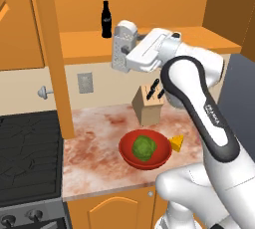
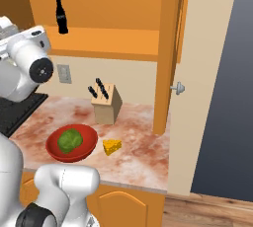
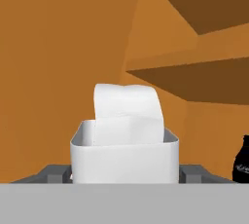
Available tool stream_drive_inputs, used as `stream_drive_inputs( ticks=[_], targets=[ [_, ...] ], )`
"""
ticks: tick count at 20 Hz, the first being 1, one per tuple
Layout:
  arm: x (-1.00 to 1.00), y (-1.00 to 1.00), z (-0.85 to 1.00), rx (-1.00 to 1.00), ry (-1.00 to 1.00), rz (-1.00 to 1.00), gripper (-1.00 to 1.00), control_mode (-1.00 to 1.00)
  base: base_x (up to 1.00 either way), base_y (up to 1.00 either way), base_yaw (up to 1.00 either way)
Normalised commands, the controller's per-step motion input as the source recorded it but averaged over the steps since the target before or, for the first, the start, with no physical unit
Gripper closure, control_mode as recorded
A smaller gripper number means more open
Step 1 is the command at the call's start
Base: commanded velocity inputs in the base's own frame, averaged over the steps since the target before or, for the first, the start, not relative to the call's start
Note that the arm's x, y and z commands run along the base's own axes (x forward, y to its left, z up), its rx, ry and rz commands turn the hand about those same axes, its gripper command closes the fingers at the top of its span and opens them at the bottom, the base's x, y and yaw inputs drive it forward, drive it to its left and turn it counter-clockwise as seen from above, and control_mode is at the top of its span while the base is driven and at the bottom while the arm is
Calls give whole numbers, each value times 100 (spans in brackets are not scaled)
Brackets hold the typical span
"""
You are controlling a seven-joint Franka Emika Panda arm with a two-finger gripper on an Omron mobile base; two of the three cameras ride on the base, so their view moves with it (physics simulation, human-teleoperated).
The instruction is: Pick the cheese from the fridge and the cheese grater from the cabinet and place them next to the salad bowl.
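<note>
End effector [image 1: 119,49] sits up at the cabinet [image 1: 149,4] shelf with its jaws apart around the cheese grater [image 1: 123,46]; cheese [image 1: 176,142] already sits beside the salad bowl [image 1: 144,149] on the tabletop [image 1: 94,148].

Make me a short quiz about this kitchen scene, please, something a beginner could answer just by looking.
1. True or false: the cheese already lies on the counter beside the salad bowl.
2. Where does the cheese grater stand? A) on the counter B) on the cabinet shelf C) in the bowl
3. Fill in: the dark item standing on the shelf left of the grater is a cola ____.

Key:
1. True
2. B
3. bottle
</note>
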Motion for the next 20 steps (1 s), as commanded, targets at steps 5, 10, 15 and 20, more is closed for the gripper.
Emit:
stream_drive_inputs(
  ticks=[5, 10, 15, 20],
  targets=[
    [-99, -18, -6, 4, 2, -24, 100, -100, 0, 0, 0],
    [-100, -4, -10, 4, 0, -30, 100, -100, 0, 0, 0],
    [-90, -2, -22, 1, 1, -38, 100, -100, 0, 0, 0],
    [-78, -24, -17, 10, 4, -33, 100, -100, 0, 0, 0]
  ],
)
